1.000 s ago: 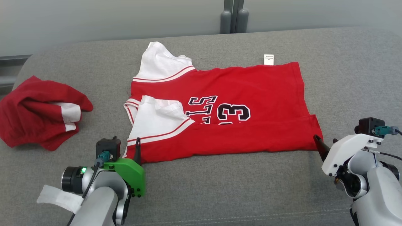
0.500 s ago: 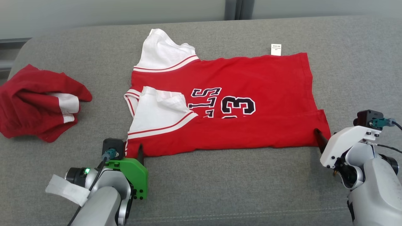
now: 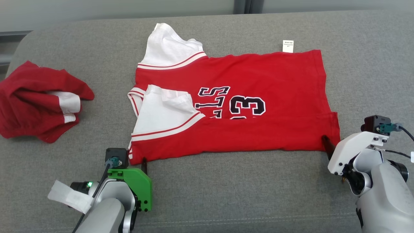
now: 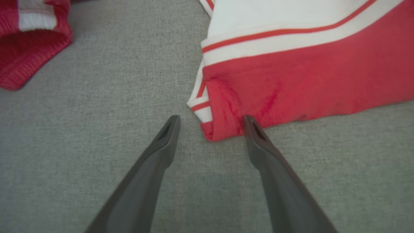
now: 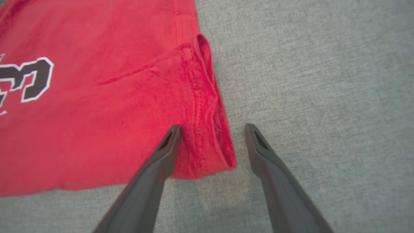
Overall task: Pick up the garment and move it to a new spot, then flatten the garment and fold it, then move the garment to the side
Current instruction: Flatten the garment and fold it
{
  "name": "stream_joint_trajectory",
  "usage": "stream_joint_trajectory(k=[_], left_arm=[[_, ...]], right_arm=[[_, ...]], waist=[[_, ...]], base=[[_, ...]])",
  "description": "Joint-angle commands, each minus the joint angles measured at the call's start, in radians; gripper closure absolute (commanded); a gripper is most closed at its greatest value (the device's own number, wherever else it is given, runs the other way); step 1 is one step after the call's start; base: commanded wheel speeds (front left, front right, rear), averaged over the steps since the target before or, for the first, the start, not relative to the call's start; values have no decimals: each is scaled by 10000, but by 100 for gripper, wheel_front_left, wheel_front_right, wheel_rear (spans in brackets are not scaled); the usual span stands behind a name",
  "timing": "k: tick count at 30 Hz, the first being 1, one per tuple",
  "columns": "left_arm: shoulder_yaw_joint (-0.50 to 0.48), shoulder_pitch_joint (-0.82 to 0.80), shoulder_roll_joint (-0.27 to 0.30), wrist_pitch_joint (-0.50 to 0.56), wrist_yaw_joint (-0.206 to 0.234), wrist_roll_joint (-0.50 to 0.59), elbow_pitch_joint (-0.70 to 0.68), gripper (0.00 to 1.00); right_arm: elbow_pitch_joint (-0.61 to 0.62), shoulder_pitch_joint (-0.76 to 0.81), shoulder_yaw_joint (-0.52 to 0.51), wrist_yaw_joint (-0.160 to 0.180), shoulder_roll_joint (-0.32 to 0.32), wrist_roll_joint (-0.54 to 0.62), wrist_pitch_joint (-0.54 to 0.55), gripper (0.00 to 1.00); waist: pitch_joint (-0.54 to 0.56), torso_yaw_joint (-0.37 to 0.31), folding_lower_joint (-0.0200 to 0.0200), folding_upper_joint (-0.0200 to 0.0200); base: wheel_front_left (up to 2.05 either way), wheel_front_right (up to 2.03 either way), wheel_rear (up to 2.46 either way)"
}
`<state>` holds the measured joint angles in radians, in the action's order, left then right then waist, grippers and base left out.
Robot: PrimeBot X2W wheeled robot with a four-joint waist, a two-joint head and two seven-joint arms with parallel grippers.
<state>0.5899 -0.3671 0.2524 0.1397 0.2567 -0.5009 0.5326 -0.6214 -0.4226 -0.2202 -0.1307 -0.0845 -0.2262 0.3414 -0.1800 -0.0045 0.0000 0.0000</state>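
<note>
The red jersey [image 3: 245, 132] was lying half-folded in the middle of the grey cushion [image 3: 226, 194]. The left gripper [image 4: 210, 121] was spread wide around its sleeve-side near corner, and the right gripper [image 5: 212, 129] gaped just as wide around the hem corner.

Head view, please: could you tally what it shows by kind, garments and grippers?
Garments: 2, the spread jersey and the crumpled red garment
Grippers: 2, the left gripper and the right gripper, both open
Total: 4
</note>
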Motion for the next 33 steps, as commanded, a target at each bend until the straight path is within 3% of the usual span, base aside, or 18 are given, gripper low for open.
stream_joint_trajectory(k=[1, 3, 4, 5, 6, 7, 8, 25, 33], left_arm=[[-26, 115, 69, 51, 77, -71, 49, 0], [-22, 97, 18, 140, 89, -118, 113, 0], [5, 96, -11, 195, 79, -148, 132, 9], [40, 89, -27, 207, 49, -158, 135, 60], [80, 92, -46, 214, -8, -178, 132, 100], [115, 111, -58, 290, -66, -221, 167, 100], [126, 129, -70, 314, -77, -239, 195, 100], [-221, 909, 102, 169, -119, -924, -398, 100], [-106, 2066, 457, 639, 250, -1069, -1703, 100]], right_arm=[[-105, -88, 10, 0, -28, 47, -26, 0], [-232, -103, 88, 0, -29, 73, 54, 0], [-301, -109, 93, 0, -32, 80, 115, 0], [-348, -127, 126, 2, -41, 101, 138, 19], [-373, -133, 148, 2, -36, 97, 121, 60], [-416, -133, 163, 2, -23, 45, 145, 84], [-461, -113, 203, 0, -10, -9, 197, 100], [93, 663, 130, 11, -416, -743, 458, 100], [1336, 1830, -214, 11, -504, -1089, 1101, 100]], waist=[[-71, -19, 0, 0], [-135, -28, 0, 0], [-165, -36, 0, 0], [-189, -40, 0, 0], [-207, -43, 0, 0], [-214, -49, 0, 0], [-212, -55, 0, 0], [952, -144, 0, 0], [1609, -114, 0, 0]], base=[[0, 0, 0], [0, 0, 0], [0, 0, 0], [0, 0, 0], [0, 0, 0], [0, 0, 0], [0, 0, 0], [0, 0, 0], [0, 0, 0]])
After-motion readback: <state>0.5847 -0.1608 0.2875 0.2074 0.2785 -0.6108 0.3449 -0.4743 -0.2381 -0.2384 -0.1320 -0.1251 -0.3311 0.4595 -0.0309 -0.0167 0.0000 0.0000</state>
